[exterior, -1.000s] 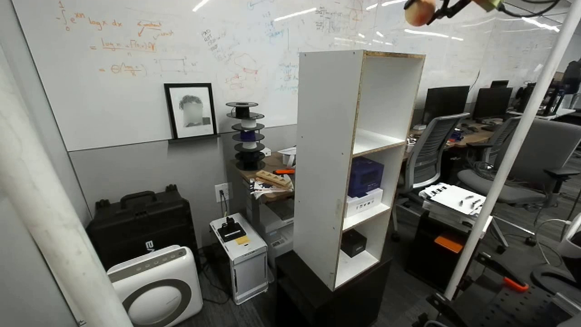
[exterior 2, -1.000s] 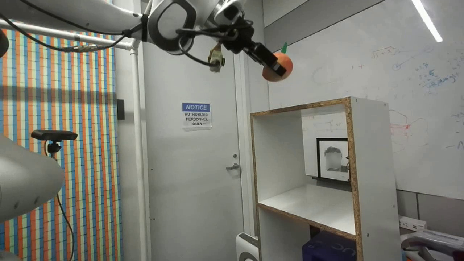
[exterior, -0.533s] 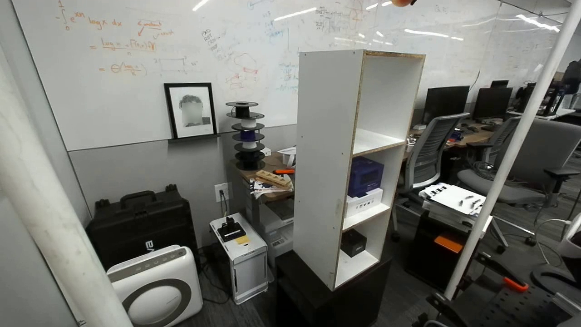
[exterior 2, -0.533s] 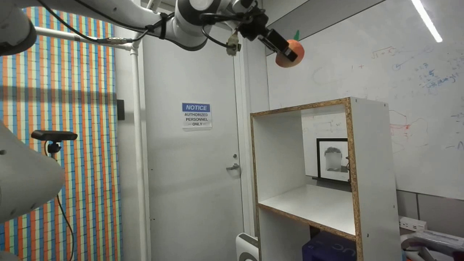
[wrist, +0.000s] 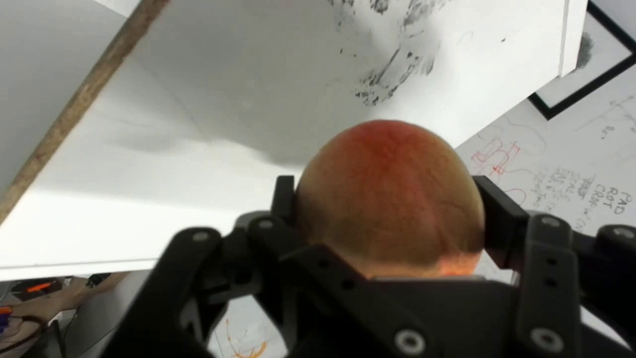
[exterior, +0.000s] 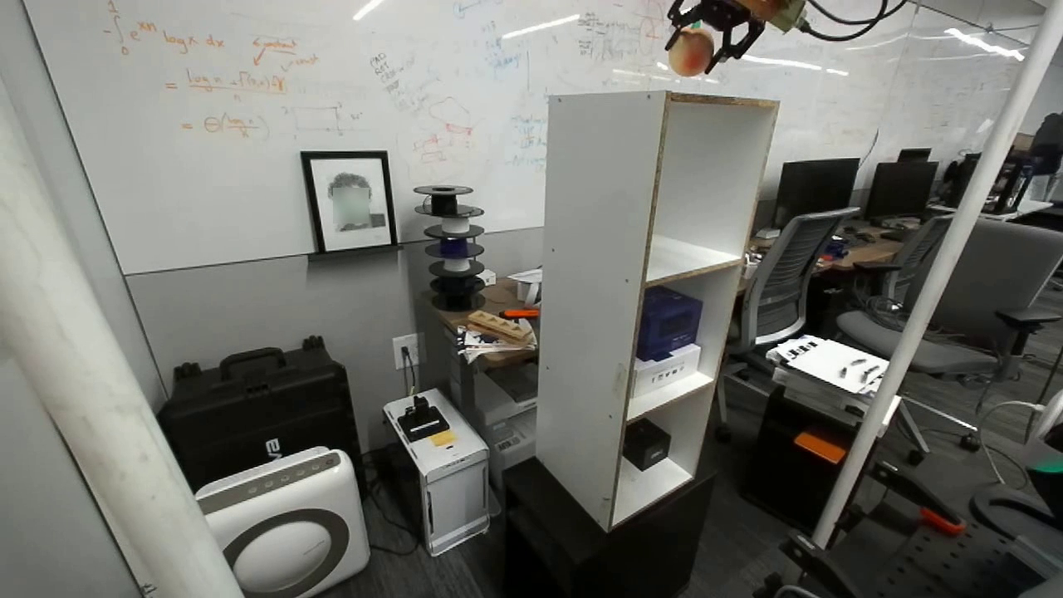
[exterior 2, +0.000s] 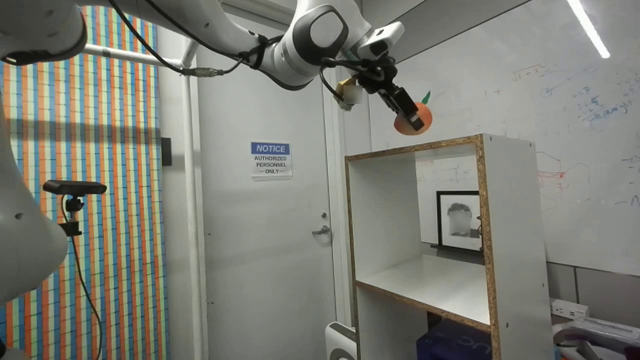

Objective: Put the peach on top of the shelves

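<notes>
The peach (exterior: 691, 55) is round, orange-pink, with a green leaf that shows in an exterior view (exterior 2: 424, 114). My gripper (exterior 2: 414, 121) is shut on it, one finger on each side. In the wrist view the peach (wrist: 390, 159) fills the space between the fingertips (wrist: 385, 193). The shelves (exterior: 602, 291) are a tall white open-fronted unit with raw brown edges, also in an exterior view (exterior 2: 515, 225). The peach hangs a little above their top, with a gap in both exterior views. In the wrist view the white top panel (wrist: 238, 84), with dark smudges, lies beyond the peach.
A dark blue box (exterior: 668, 322) on a white box sits in the middle compartment; a small black box (exterior: 646, 444) sits in the bottom one. The unit stands on a low black cabinet (exterior: 573, 531). A whiteboard and framed picture (exterior: 350, 202) are behind. A white pole (exterior: 938, 274) rises nearby.
The arm has carried the peach first upward, then down and across to just above the shelves' top. The gripper has stayed shut on it. The shelves have not moved.
</notes>
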Tool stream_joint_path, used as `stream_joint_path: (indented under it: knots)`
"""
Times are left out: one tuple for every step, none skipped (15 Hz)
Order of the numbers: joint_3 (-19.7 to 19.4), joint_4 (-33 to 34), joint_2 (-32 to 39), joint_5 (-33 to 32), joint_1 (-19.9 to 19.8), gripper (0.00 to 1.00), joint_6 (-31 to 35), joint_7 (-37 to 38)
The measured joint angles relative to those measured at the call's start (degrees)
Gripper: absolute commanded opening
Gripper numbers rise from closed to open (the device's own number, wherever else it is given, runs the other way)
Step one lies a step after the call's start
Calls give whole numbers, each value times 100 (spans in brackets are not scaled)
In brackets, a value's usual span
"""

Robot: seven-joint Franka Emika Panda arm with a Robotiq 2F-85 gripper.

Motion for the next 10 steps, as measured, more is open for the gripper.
stream_joint_path:
  knots:
    - [-147, 32, 14, -8, 175, 100, -100, -3]
    - [-250, 62, 2, -54, 302, 100, -226, -1]
    - [-330, 84, -35, -162, 399, 100, -368, 27]
    - [-392, 93, -98, -273, 478, 100, -510, 57]
    - [-433, 94, -186, -411, 534, 100, -632, 118]
    - [-464, 91, -291, -509, 579, 100, -737, 169]
    - [-489, 84, -417, -567, 619, 100, -869, 179]
    - [-506, 70, -556, -585, 652, 100, -1035, 178]
    - [-520, 38, -716, -586, 686, 100, -1261, 166]
    - [-536, -13, -890, -586, 728, 100, -1546, 140]
